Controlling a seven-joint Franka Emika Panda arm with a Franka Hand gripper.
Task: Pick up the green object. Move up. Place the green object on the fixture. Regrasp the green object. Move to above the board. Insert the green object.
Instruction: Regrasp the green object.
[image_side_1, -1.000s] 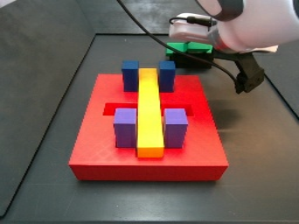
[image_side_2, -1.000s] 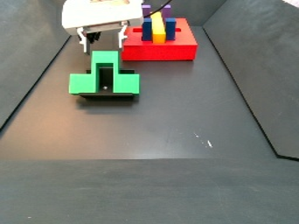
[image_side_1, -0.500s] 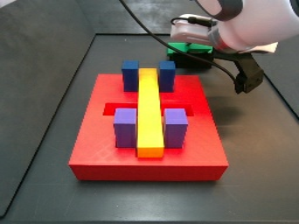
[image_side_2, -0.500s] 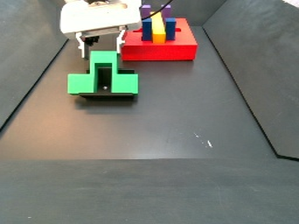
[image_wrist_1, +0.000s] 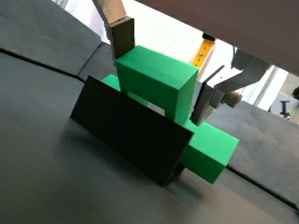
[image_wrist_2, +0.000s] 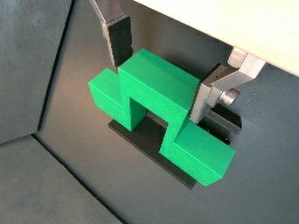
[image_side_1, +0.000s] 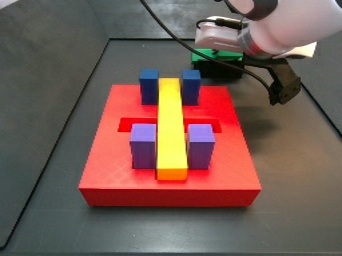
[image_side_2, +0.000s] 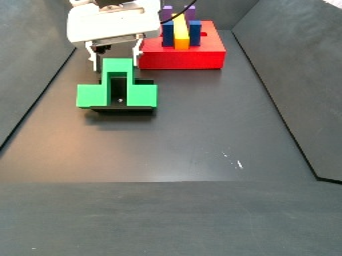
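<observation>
On the fixture (image_side_2: 123, 108), beside the red board (image_side_2: 187, 53), you have the green object (image_side_2: 118, 90) resting, its raised middle block pointing toward the board. Over the last second the gripper (image_side_2: 112, 48) has barely moved, sinking only slightly, while the piece has not shifted. That suggests the placing step is done and the regrasp is what you face now.

Look at the wrist views: the gripper (image_wrist_2: 163, 70) stands open, its fingers (image_wrist_2: 117, 39) straddling the raised block of the green object (image_wrist_2: 158, 105) with a visible gap on each side. One finger hangs just beside the block's face, and the opposite one sits near it without clear contact. Nothing is held. The dark fixture (image_wrist_1: 128, 131) shows as a wall in front of the green object (image_wrist_1: 158, 79), with the gripper (image_wrist_1: 163, 61) above.

Beyond the green object, the board (image_side_1: 167, 150) carries its yellow bar (image_side_1: 170, 128) with blue blocks (image_side_1: 150, 82) and purple blocks (image_side_1: 142, 146) alongside.
</observation>
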